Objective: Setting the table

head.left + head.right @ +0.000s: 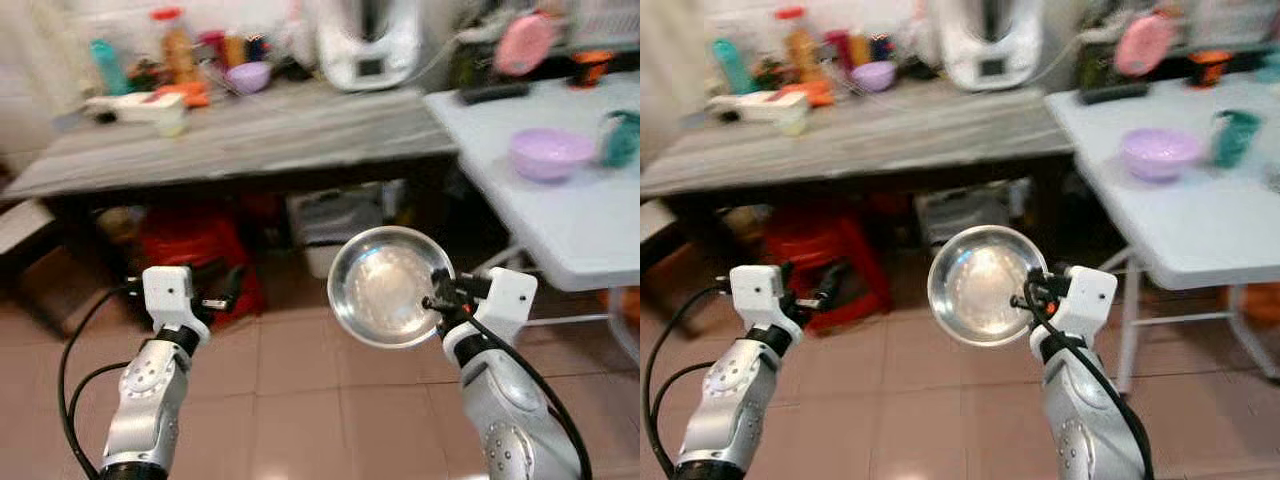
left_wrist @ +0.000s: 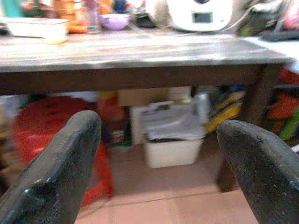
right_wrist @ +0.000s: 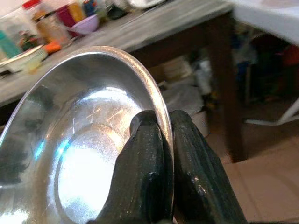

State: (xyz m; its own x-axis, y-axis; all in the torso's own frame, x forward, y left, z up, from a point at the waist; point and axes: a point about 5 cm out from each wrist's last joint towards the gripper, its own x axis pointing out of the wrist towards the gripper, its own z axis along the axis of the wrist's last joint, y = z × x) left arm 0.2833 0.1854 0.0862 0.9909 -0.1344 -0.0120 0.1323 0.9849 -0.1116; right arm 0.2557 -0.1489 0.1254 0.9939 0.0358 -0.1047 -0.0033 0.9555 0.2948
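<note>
Pinched shut on the rim of a steel bowl, the right gripper held it up above the tiled floor; the left gripper stood wide open with nothing between its fingers.

Both silver arms reached forward, the left one well apart from the bowl, which was tilted so its shiny inside faced the camera. One black finger sat inside the rim and one outside. Ahead stood a dark wooden table crowded at the back with bottles, a small purple bowl and a white appliance. To the right was a white table with a larger purple bowl and a teal cup. Under the dark table were a red stool and a white bin.
</note>
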